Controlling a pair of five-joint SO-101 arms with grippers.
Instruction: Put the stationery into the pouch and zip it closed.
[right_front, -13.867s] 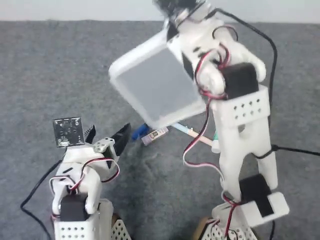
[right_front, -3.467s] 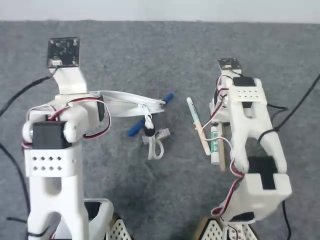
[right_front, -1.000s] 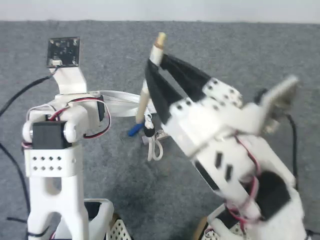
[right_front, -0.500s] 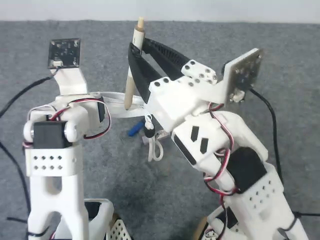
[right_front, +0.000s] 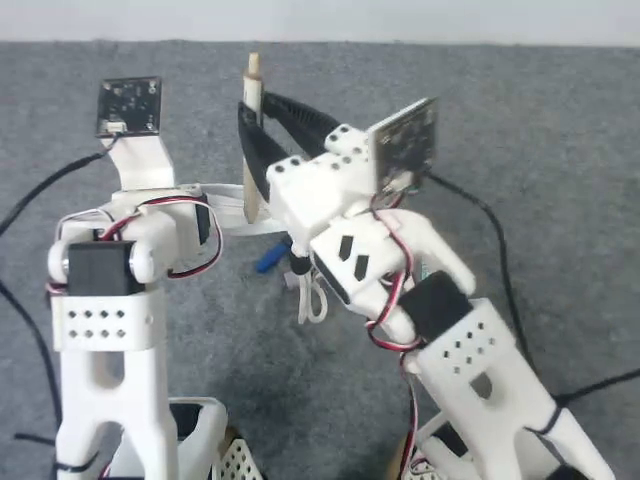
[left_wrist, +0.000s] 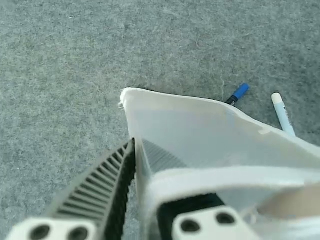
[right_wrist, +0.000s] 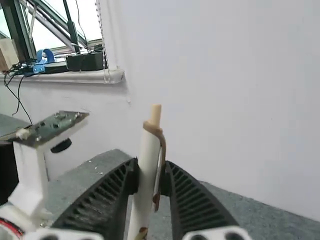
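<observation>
Two arms meet at the pouch mouth

Seconds ago the right arm was low among the pens toward the table's right edge. It has since lifted and swung across to the left. The right fingers are clamped on a cream pen, held upright with its lower tip at the opening of the white pouch; whether it is inside yet, I cannot tell. The left fingers have stayed pinched on the pouch wall, holding it raised and open. A release looks due next. A blue pen and a white pen lie on the table near the pouch, and the zip is undone. Grey felt covers the table. A white wall runs along the far edge, with a cluttered window sill.
</observation>
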